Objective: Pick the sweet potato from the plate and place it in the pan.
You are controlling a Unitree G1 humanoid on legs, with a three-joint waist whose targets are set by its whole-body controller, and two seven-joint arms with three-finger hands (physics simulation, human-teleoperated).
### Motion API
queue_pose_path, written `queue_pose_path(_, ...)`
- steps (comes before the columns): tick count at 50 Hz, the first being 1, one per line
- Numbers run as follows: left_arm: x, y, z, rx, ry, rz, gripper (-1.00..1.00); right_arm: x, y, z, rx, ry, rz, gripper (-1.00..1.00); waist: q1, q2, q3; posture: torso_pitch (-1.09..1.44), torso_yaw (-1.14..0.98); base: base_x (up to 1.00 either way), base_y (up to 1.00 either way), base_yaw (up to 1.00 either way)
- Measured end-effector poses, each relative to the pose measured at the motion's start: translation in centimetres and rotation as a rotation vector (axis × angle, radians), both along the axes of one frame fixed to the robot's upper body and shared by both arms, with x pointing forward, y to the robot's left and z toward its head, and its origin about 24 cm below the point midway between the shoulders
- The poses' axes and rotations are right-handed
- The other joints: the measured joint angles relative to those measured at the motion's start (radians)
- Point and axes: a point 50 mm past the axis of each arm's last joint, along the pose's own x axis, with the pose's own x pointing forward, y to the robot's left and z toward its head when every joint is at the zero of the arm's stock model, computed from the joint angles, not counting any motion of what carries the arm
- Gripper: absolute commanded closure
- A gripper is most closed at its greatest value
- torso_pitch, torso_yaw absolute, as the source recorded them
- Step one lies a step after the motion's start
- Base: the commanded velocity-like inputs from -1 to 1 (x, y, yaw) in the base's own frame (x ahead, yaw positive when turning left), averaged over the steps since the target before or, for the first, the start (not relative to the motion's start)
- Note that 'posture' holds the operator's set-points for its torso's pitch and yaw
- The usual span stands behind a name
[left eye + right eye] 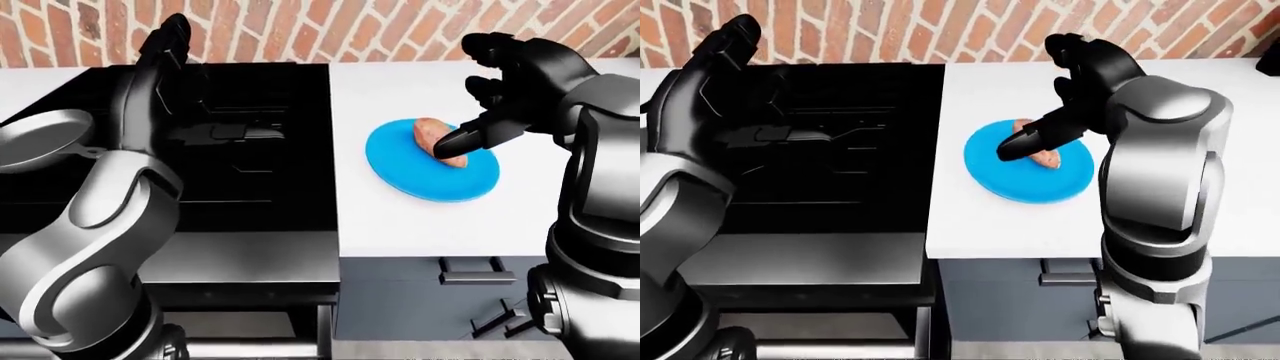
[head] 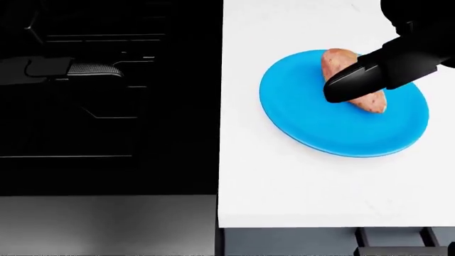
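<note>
Both arms wear smooth, rounded shells of glossy silver-grey, split into bulbous segments with black joints between them. The right hand (image 1: 505, 90) and left hand (image 1: 710, 64) are matte black, each with thick, blunt fingers (image 2: 348, 85) shaped like tapered pods, faintly textured at the tips.

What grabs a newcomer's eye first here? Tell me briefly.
The bright blue plate on the white counter, right of the black stove, holding a sweet potato. The black right hand hangs open over it, one finger crossing the potato; the left hand is raised above the stove.
</note>
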Motion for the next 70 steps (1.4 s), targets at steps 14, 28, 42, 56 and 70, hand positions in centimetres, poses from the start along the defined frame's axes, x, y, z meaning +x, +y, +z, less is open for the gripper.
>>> queue_pose_path(14,0.1,0.0,0.2,0.000,0.000,-0.003,-1.00,0.6,0.2,-0.6,0.006,0.013,0.004,-1.00,0.001,0.004,-0.002,0.00,0.00,0.00,0.00,0.00)
queue_pose_path(28,0.1,0.0,0.2,-0.002,-0.002,-0.003,-1.00,1.2,0.0,-2.0,-0.001,0.047,-0.006,-0.92,-0.001,0.006,-0.005,0.00,0.00,0.00,0.00,0.00)
queue_pose_path(42,0.1,0.1,0.2,-0.004,0.001,-0.004,-1.00,2.2,-0.1,-3.0,-0.016,0.077,-0.012,-0.87,-0.002,0.007,-0.008,0.00,0.00,0.00,0.00,0.00)
queue_pose_path(56,0.1,0.1,0.1,-0.006,0.002,-0.004,-1.00,3.2,-0.5,-4.1,-0.036,0.101,-0.033,-0.84,-0.002,0.007,-0.009,0.00,0.00,0.00,0.00,0.00)
queue_pose_path(70,0.0,0.0,0.2,-0.007,-0.004,-0.006,-1.00,4.5,-1.2,-5.4,-0.028,0.120,-0.068,-0.84,-0.003,0.006,-0.011,0.00,0.00,0.00,0.00,0.00)
